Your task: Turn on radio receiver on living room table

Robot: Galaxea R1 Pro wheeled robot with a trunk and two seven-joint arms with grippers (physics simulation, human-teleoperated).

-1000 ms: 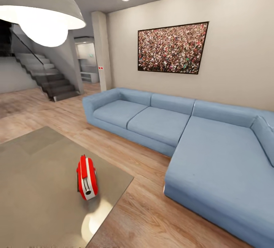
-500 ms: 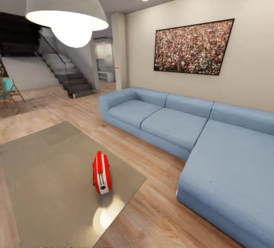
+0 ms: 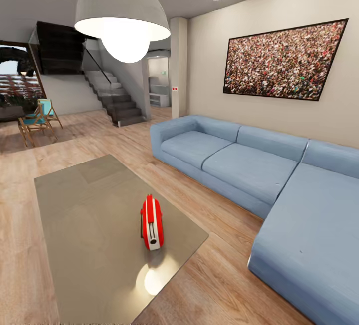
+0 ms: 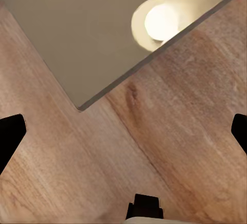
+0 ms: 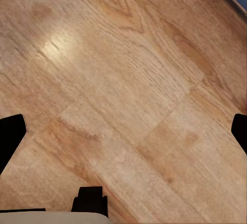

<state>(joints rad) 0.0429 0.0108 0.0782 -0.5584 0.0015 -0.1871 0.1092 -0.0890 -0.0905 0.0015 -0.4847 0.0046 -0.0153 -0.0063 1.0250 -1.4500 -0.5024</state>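
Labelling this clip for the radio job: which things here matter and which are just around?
For the job:
- small red radio receiver with white side
- long glossy grey-beige coffee table

Just around:
- blue sectional sofa
- white pendant lamp
- framed crowd photo
- wooden folding chairs

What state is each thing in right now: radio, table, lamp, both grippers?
radio receiver: upright on the table, near its sofa-side edge, untouched.
table: glossy top, reflecting the lamp.
pendant lamp: lit.
left gripper: open, empty, over the table corner and floor.
right gripper: open, empty, over wood floor.
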